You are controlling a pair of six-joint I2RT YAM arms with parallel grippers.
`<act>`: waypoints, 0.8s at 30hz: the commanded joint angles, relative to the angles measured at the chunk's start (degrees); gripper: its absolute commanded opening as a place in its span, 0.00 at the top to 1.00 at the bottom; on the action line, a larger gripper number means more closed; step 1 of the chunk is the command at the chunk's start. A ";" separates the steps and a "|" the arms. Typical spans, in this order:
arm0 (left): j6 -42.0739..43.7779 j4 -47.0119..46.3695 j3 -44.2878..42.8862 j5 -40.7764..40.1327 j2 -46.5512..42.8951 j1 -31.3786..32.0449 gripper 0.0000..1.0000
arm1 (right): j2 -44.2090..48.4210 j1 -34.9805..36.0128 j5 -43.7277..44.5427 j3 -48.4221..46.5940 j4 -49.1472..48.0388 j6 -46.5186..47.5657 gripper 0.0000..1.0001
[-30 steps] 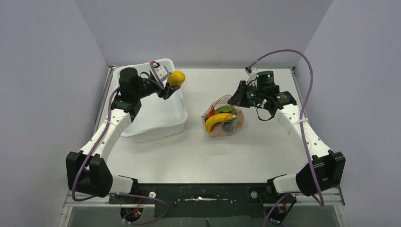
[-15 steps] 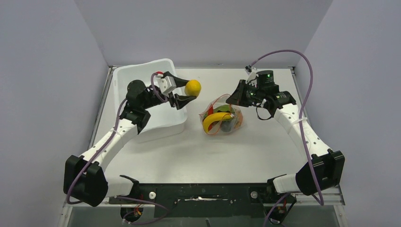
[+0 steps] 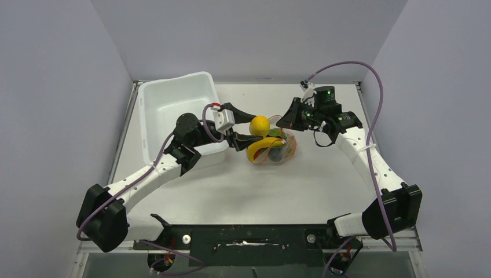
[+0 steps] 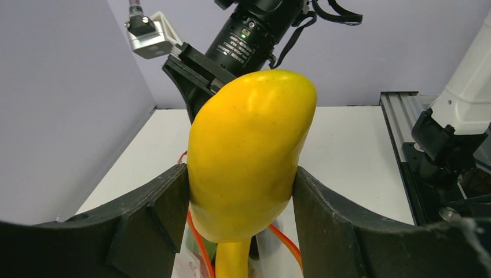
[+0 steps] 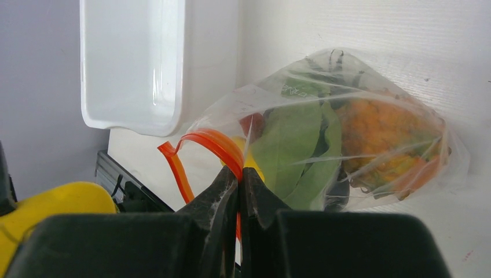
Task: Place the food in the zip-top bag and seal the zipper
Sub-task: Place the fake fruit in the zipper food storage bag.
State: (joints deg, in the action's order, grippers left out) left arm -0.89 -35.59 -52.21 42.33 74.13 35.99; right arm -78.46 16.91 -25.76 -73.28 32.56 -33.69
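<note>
Tub: at your far left the white tub (image 3: 168, 107) sits on the table (image 3: 243, 191), and its near right corner is just beside the left arm's wrist.
Left claw: your left claw (image 3: 253, 126) is clamped on the yellow toy fruit (image 3: 260, 124). In the left wrist view the fruit (image 4: 249, 150) fills the gap between the two black fingers (image 4: 153, 223), which press on it from either side.
Fruit position: you hold it off the table at the upper left end of the zip-top bag (image 3: 288, 152), close to the red mouth edge. You cannot tell whether it touches the plastic.
Bag: it lies mid-table between your two claws. Its body rests on the table and its mouth is lifted by the right claw.
Contents: you can see a yellow banana (image 3: 262, 148) curving along the near left side. The right wrist view also shows green leafy pieces (image 5: 295, 142) and the orange pineapple (image 5: 382, 136). A small red piece (image 5: 252, 124) behind the leaves is too hidden to name.
Zipper: the zipper (image 5: 205, 142) arches in a loose red loop and the mouth is unsealed.
Right claw: your right claw (image 5: 239, 179) has its fingers pressed together, pinching the zipper where the loop comes down. From above, the claw (image 3: 285, 123) meets the bag's far right corner.
</note>
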 commanded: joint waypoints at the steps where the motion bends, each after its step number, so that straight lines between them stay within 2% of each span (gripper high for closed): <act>1: -1.02 -5.45 1.18 -2.11 0.67 1.29 0.59 | 0.59 -0.18 -1.58 -2.16 -4.56 -0.76 1.00; 14: 6.91 1.05 2.55 -5.35 5.25 2.09 0.59 | 1.24 -0.25 -2.00 -2.64 -3.94 -0.28 1.00; 24: 15.75 15.75 -2.18 -13.59 8.27 4.90 0.59 | 1.03 -0.23 -2.46 -3.24 -3.38 0.47 1.00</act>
State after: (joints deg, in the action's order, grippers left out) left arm 10.28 -25.10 -49.36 33.58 81.45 39.90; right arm -78.46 16.91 -26.24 -73.28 32.58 -33.52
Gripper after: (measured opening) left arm 0.584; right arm 0.032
